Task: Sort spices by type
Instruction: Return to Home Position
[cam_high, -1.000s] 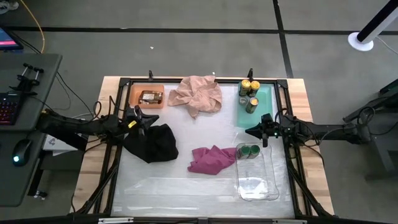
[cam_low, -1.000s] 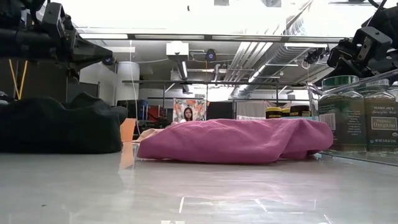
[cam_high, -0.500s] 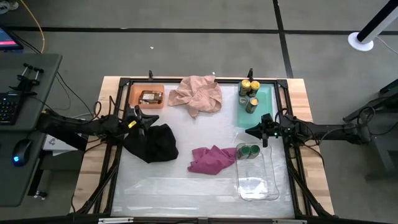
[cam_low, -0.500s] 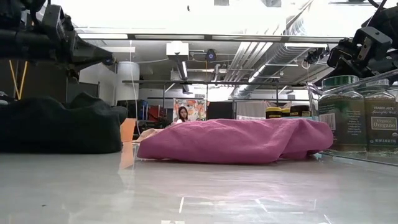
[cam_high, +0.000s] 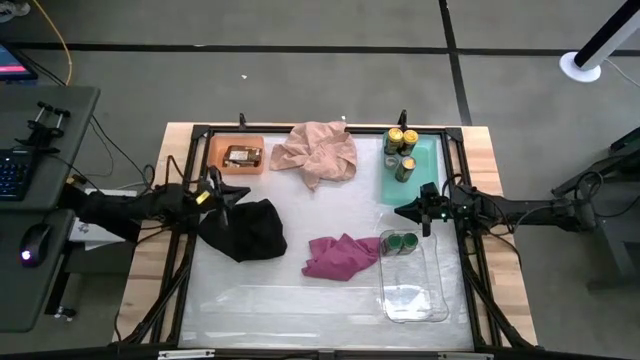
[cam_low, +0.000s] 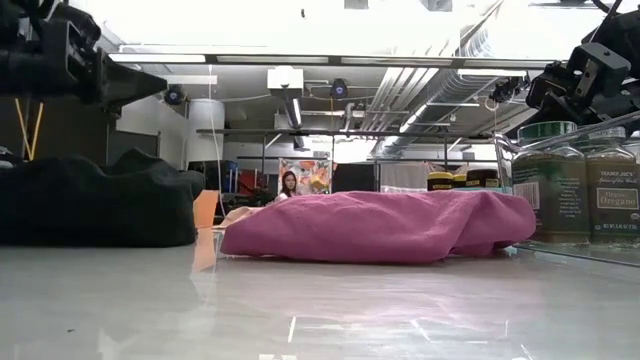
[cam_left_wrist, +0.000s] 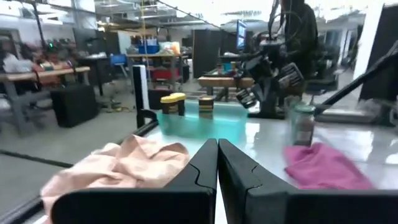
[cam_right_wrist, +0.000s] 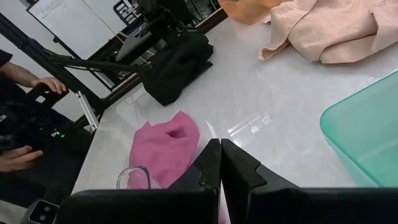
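Both grippers are shut and empty above the table. My left gripper (cam_high: 238, 191) hovers near the left edge, just above the black cloth (cam_high: 245, 229) and beside the orange tray (cam_high: 222, 150), where a brown packet (cam_high: 243, 155) lies. My right gripper (cam_high: 399, 211) hovers between the teal tray (cam_high: 425, 160) and the clear tray (cam_high: 415, 295). Yellow-lidded jars (cam_high: 402, 139) stand upright in the teal tray. Two green-lidded jars (cam_high: 400, 243) stand at the far end of the clear tray. In the wrist views the left fingers (cam_left_wrist: 217, 149) and the right fingers (cam_right_wrist: 220, 149) are closed together.
A crumpled pink cloth (cam_high: 318, 152) lies at the far middle and a magenta cloth (cam_high: 340, 256) at the centre, next to the clear tray. A dark frame (cam_high: 300, 129) runs around the table top. A person's hands (cam_right_wrist: 34, 87) show beyond the table's near side.
My left gripper has drawn back a little toward the table's left edge, still shut. The right arm and all the objects have kept still.
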